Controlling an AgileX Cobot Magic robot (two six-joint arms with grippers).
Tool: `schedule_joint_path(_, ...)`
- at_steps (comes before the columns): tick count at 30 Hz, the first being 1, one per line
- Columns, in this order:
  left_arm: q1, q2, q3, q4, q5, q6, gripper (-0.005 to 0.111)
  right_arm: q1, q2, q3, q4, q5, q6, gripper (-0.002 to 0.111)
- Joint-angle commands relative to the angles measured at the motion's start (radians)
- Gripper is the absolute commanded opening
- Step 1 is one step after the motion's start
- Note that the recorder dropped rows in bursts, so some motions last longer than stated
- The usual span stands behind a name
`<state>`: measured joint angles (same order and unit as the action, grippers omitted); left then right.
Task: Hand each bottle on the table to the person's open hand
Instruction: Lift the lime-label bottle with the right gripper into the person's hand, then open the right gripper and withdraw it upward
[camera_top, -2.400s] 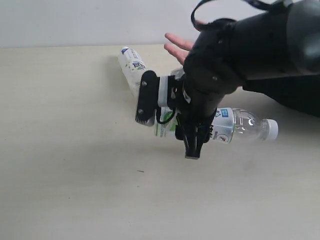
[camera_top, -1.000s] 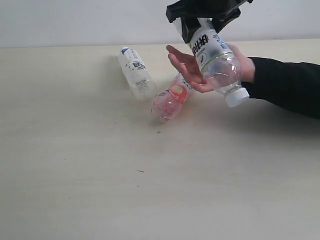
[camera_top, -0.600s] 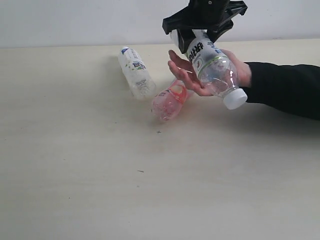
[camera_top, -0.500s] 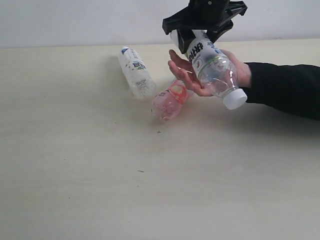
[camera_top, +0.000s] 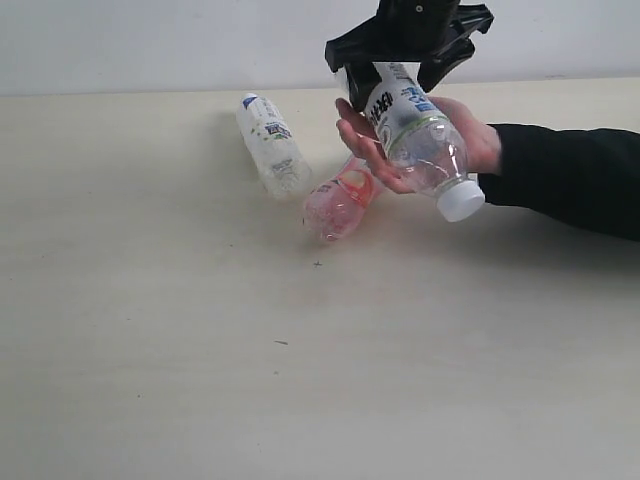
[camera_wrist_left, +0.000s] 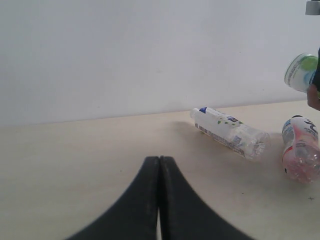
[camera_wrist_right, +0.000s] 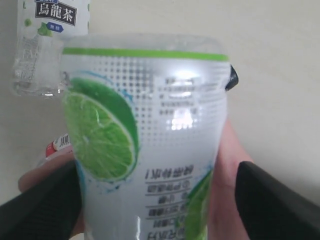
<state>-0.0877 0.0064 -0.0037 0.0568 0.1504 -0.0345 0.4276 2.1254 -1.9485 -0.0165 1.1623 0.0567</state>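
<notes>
Plain pale wall (camera_top: 150, 45), perhaps grey-white, in soft even light

Right gripper (camera_top: 395, 80) hangs toward the far edge of the table (camera_top: 150, 350), jaws spread wide; left gripper (camera_wrist_left: 159, 200) hovers above the table, fingers pressed tightly together.

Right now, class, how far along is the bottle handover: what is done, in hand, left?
Done: no finished handover shows. In hand: the lime-label bottle rests on the person's open hand, the right pincer spread around its base. Left: the blue-capped bottle and the pink bottle lie on the table.
</notes>
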Motion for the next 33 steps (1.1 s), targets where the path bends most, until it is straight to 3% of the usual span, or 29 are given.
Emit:
schedule_joint_path(1,-0.004,-0.006,0.004,-0.008,-0.010,0.002,0.000,-0.003,-0.001,-0.013,-0.009,-0.020,-0.004,0.079)
schedule_joint_path(11,-0.004,-0.006,0.004,-0.008,-0.010,0.002,0.000,-0.003,-0.187,-0.003,-0.016,-0.019,-0.010,0.077)
schedule_joint_path(13,-0.004,-0.006,0.004,-0.008,-0.010,0.002,0.000,-0.003,-0.281,0.078,-0.052,-0.035,-0.012,0.064)
schedule_joint_path(17,-0.004,-0.006,0.004,-0.008,-0.010,0.002,0.000,-0.003,-0.583,0.422,-0.074,-0.178,-0.033,0.002)
schedule_joint_path(24,-0.004,-0.006,0.004,-0.008,-0.010,0.002,0.000,-0.003,-1.234,1.072,-0.066,-0.513,-0.030,0.000)
schedule_joint_path(33,-0.004,-0.006,0.004,-0.008,-0.010,0.002,0.000,-0.003,-1.604,1.375,0.000,-0.626,-0.005,0.000)
